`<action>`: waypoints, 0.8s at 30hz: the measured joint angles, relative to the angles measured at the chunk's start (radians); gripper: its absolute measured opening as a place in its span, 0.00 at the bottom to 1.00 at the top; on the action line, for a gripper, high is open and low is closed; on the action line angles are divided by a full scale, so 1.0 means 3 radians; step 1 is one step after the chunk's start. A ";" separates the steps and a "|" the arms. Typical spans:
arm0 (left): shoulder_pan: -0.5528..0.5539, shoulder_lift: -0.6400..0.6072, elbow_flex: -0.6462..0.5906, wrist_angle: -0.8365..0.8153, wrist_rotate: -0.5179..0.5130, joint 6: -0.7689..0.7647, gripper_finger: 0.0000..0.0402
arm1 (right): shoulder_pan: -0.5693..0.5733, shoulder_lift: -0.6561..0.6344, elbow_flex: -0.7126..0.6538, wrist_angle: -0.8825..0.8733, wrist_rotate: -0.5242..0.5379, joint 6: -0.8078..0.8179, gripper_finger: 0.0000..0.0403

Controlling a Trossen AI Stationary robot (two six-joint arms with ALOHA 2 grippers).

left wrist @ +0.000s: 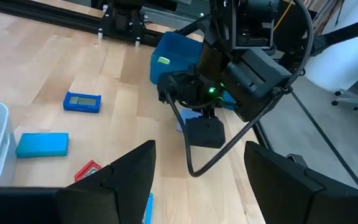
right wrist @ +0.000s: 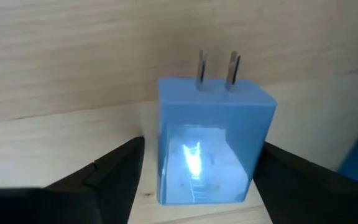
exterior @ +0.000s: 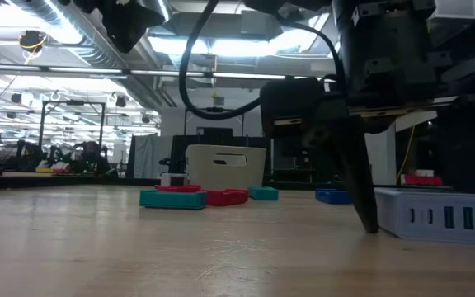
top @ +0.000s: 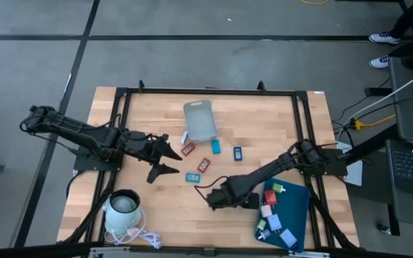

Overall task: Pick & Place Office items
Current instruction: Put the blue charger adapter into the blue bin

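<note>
A light-blue plug block [right wrist: 213, 143] with two metal prongs lies flat on the wood table. My right gripper [right wrist: 197, 177] points down over it, open, one finger on each side of the block; I cannot tell whether either touches it. In the low view one dark finger [exterior: 359, 186] reaches the table beside the block [exterior: 429, 216]. Several small office items lie mid-table: red pieces [top: 188, 150] [top: 203, 164], a teal one [top: 192, 177], a light-blue one [top: 215, 147] and a blue one [top: 237, 152]. My left gripper [top: 165, 161] hovers open to their left, holding nothing.
A translucent grey bin [top: 200, 120] stands at the far middle. A dark-teal tray [top: 297, 208] with several small pieces lies at the near right, beside my right arm. A white round object with a cable [top: 124, 208] sits near the front left corner.
</note>
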 joint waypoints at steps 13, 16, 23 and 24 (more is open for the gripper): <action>0.0019 0.0000 0.0000 0.0003 -0.0011 -0.0007 0.60 | -0.0030 0.0004 0.0005 0.0004 0.0136 -0.0161 0.52; 0.0019 0.0000 0.0000 0.0003 -0.0013 -0.0031 0.60 | -0.0044 0.0004 0.0004 0.0006 0.0144 -0.0250 0.52; 0.0019 0.0000 0.0000 0.0005 -0.0038 -0.0038 0.60 | -0.0103 -0.0197 -0.0009 0.0078 0.0468 -0.0445 0.52; 0.0019 0.0000 0.0000 0.0005 -0.0040 -0.0038 0.60 | -0.0110 -0.0247 -0.0008 0.0082 0.0519 -0.0489 0.52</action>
